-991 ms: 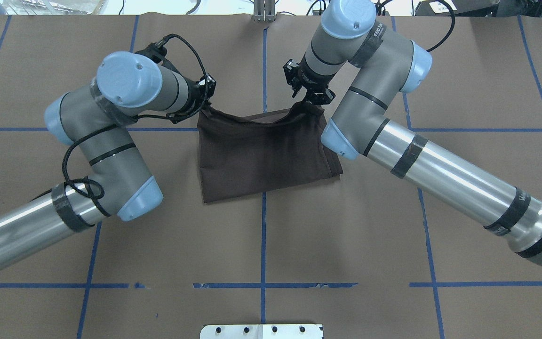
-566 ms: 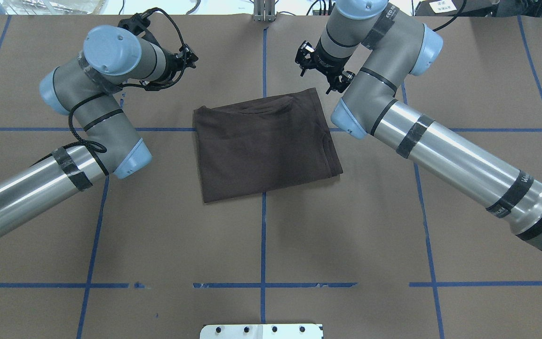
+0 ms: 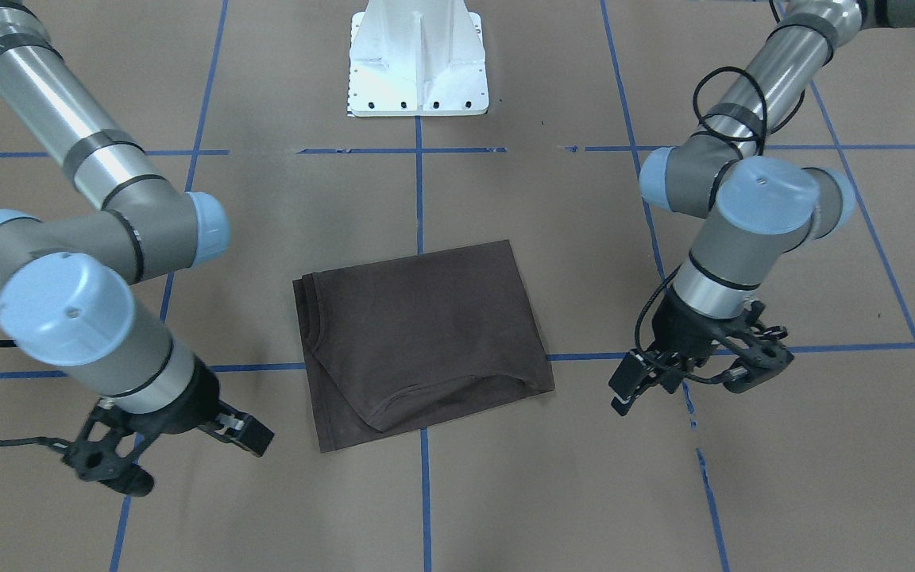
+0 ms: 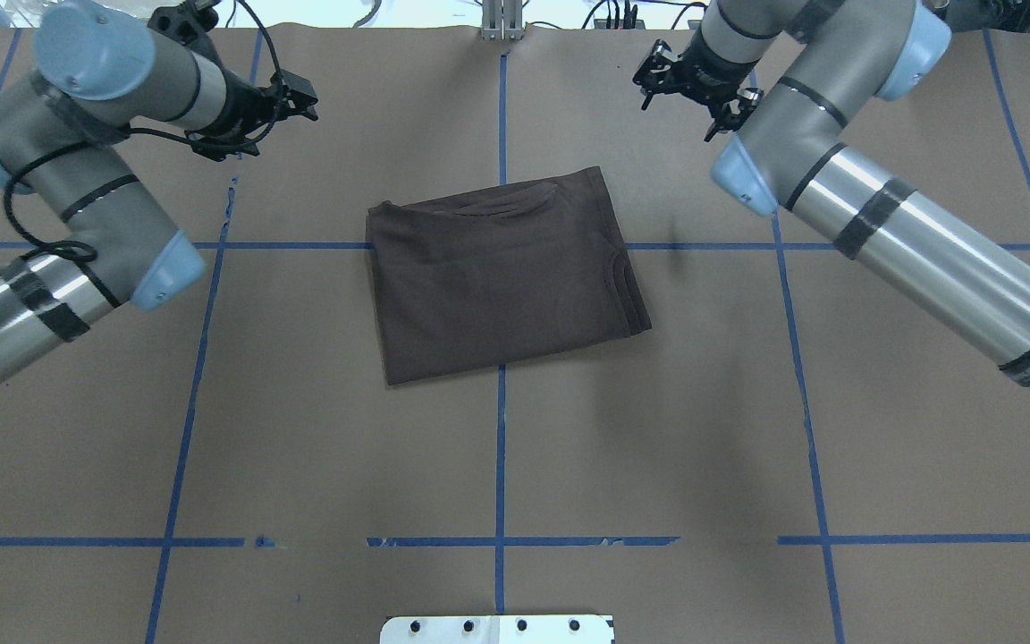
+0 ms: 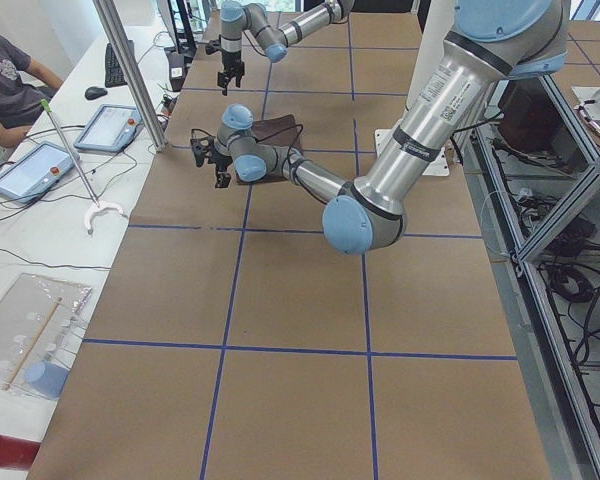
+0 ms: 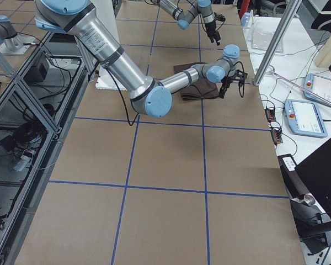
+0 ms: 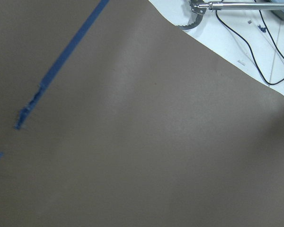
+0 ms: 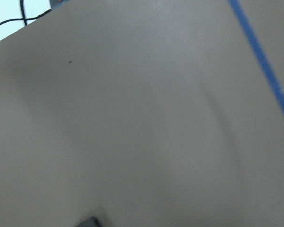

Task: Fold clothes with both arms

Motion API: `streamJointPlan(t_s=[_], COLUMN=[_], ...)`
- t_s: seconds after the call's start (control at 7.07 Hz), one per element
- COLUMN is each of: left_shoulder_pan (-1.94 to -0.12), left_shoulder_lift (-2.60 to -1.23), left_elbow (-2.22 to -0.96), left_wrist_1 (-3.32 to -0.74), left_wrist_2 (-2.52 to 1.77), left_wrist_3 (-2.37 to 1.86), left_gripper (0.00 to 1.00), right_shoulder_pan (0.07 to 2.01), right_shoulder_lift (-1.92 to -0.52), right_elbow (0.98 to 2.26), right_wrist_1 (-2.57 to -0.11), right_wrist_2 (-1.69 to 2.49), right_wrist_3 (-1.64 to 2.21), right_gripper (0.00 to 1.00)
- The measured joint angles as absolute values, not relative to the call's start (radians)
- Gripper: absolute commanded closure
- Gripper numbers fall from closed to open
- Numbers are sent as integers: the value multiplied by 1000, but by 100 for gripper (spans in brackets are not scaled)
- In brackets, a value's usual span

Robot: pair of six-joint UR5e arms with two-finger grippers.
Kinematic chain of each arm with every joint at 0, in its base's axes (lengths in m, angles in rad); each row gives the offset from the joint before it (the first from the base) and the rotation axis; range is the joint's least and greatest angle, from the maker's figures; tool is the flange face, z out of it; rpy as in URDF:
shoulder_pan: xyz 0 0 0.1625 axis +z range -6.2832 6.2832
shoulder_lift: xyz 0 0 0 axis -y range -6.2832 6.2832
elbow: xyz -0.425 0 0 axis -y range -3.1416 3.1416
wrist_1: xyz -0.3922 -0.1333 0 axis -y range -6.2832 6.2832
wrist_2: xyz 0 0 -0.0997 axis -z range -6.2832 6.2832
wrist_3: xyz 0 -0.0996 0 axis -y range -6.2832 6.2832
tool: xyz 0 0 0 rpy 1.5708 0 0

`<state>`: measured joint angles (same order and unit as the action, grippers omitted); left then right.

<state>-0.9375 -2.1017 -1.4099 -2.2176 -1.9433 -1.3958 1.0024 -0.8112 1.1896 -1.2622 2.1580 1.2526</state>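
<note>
shows dark brown t-shirt folded into a flat rectangle at centre of paper-covered table, left gripper and right gripper both spread wide, empty, held well clear off its far corners, probably to leave the finished-looking fold undisturbed.

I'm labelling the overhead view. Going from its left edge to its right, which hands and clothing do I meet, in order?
left hand, open → folded dark brown T-shirt → right hand, open
</note>
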Motion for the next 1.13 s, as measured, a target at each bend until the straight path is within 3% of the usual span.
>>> streamJointPlan(t_s=[0.28, 0.57, 0.85, 1.13], left_shoulder_pan=[-1073, -1236, -1409, -1470], left_shoulder_lift=[-1861, -1650, -1539, -1474], left_elbow=[-1589, -1675, -1698, -1732], left_wrist_1=[-2197, -2154, -2066, -1994], left_wrist_2=[-2059, -2123, -2186, -2219], left_wrist_3=[-1082, -678, -274, -136], left_gripper=[0, 0, 0, 0], right_shoulder_pan=[1149, 1298, 1461, 1552], right_shoulder_lift=[-1013, -1237, -1404, -1509], right_elbow=[1335, 1425, 1450, 1465], right_wrist_1=[-1378, -1408, -1415, -1405], right_wrist_2=[2188, 2236, 2327, 2346], right_wrist_3=[853, 512, 218, 89], right_gripper=[0, 0, 0, 0])
